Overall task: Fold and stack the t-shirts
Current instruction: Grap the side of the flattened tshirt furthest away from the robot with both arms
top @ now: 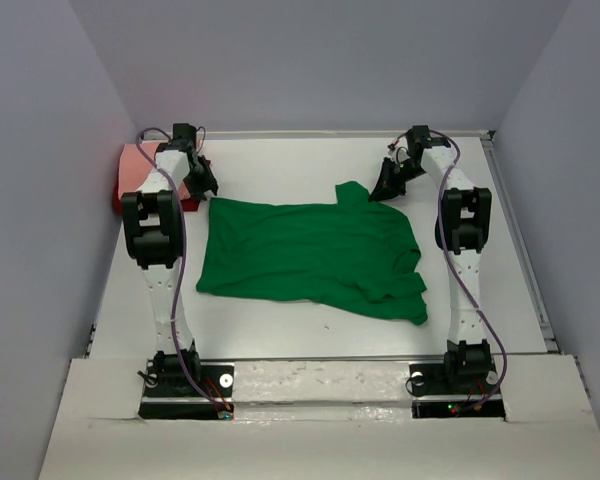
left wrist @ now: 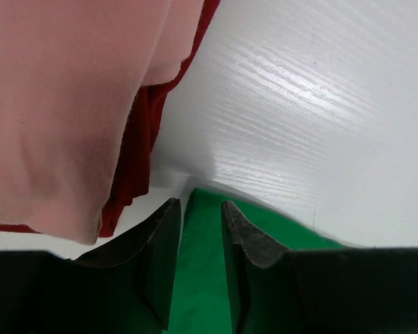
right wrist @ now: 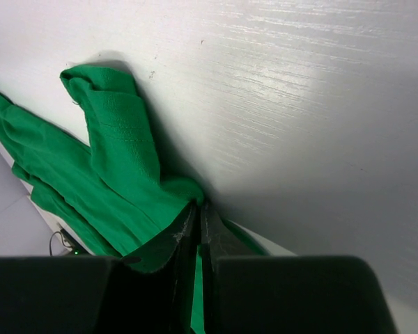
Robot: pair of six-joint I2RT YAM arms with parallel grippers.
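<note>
The left gripper [left wrist: 200, 205] has its two dark fingers [left wrist: 157, 243] parted by a narrow gap. Bright cloth of the green t-shirt [left wrist: 203, 278] shows through that gap, lying below the tips, and nothing is pinched between them. In the left wrist view the shirt's edge ends just past the fingertips, at the lower middle of the frame. Beyond it runs the bare white table [left wrist: 299, 104].

The upper left of that same view is filled by the salmon-pink t-shirt [left wrist: 63, 104]. It lies on top of the dark red t-shirt [left wrist: 136, 146], which shows only as a strip along the pink one's right and lower edges. These two are near the green cloth but not touching it.

The right gripper [right wrist: 199, 205] is closed almost completely, its tips clamped on a bunched fold of the green shirt. From there, in the right wrist view, a twisted sleeve or corner rises toward the upper left of the frame.

In the top view the green shirt spreads across the middle of the table, wrinkled, with its lower right part crumpled. The left gripper is at the shirt's upper left corner and the right gripper at its upper right. The pink and red pile sits at the back left corner of the table, partly behind the left arm.
</note>
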